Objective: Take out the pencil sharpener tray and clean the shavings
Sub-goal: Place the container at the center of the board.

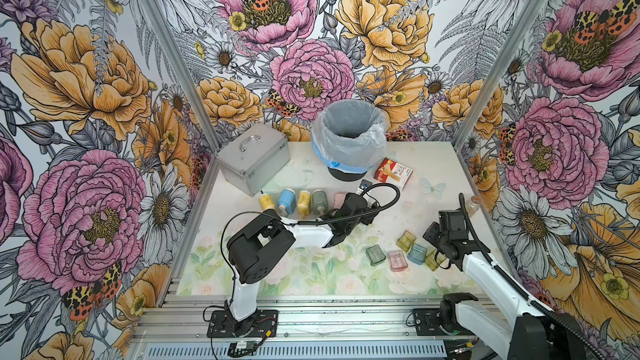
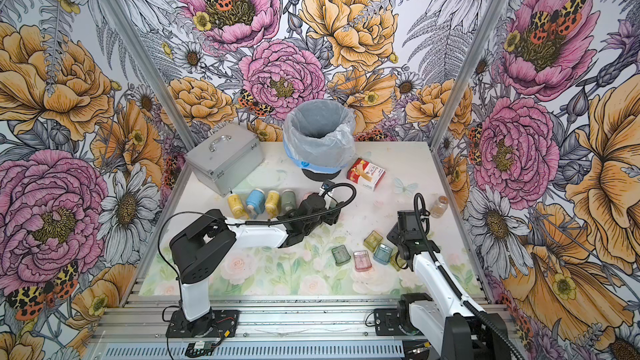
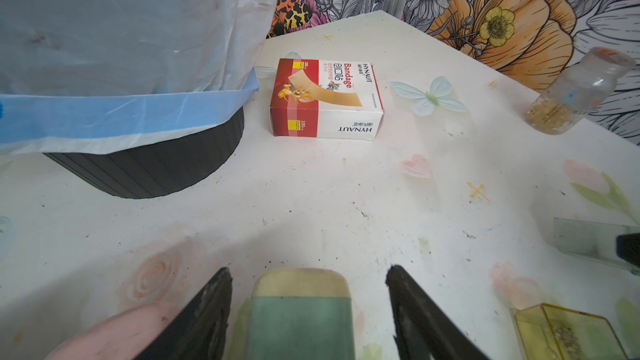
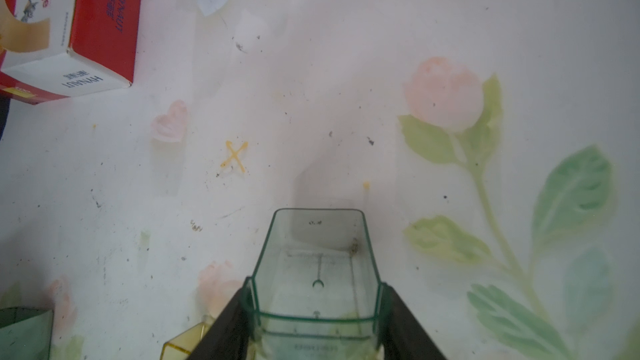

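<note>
White table point(image 1: 433, 167) with faint printed roses, in a booth papered with large flowers.
Far left stood a silver case point(image 1: 254, 157), and just near of it lay a row of coloured sharpeners point(image 1: 286, 201). The left gripper point(image 3: 308, 270) sat over the green sharpener point(image 3: 301, 323), fingers spread to either side with a gap showing on each. The pink sharpener point(image 3: 114, 334) lay next to it. At far centre was a lined bin point(image 1: 349, 133), with a bandage box point(image 1: 394, 173) to its right. Right of centre, five loose trays point(image 1: 396, 260) sat clustered. The right gripper point(image 4: 316, 283) pinched a clear green-tinted tray point(image 4: 317, 264) by its side walls. Shavings point(image 4: 370, 140) showed as dark flecks on the table, and a brownish crumb lay in the tray's corner. A small jar point(image 1: 472, 204) stood at the right edge.
</note>
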Robot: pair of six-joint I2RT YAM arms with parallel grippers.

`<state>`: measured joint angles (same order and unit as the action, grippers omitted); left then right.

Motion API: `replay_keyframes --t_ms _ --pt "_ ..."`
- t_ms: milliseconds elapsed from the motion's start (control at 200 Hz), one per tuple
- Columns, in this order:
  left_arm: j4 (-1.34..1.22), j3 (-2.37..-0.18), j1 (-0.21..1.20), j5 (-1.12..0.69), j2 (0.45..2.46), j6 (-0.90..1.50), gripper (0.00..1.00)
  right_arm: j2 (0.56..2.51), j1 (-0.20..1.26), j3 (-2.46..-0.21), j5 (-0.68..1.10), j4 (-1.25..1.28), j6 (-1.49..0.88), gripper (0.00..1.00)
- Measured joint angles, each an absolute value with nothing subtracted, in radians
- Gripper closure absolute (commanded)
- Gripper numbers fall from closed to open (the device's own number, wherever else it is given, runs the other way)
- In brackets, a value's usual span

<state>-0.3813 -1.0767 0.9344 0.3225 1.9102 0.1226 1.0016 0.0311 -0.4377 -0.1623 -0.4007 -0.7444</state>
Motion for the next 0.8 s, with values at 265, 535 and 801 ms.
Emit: replay_keyframes --t_ms 265,535,801 --pt "-0.386 -1.077 0.931 0.32 1.91 0.122 0.28 1.016 0.031 -0.445 -0.155 -0.391 -0.744 0.44" --pt "-0.387 -1.072 0.931 0.319 1.904 0.122 0.28 1.016 0.031 -0.445 -0.106 -0.4 -0.744 0.34" --pt "-0.387 -1.072 0.931 0.319 1.89 0.122 0.28 1.012 0.031 -0.445 -0.085 -0.416 -0.744 0.31"
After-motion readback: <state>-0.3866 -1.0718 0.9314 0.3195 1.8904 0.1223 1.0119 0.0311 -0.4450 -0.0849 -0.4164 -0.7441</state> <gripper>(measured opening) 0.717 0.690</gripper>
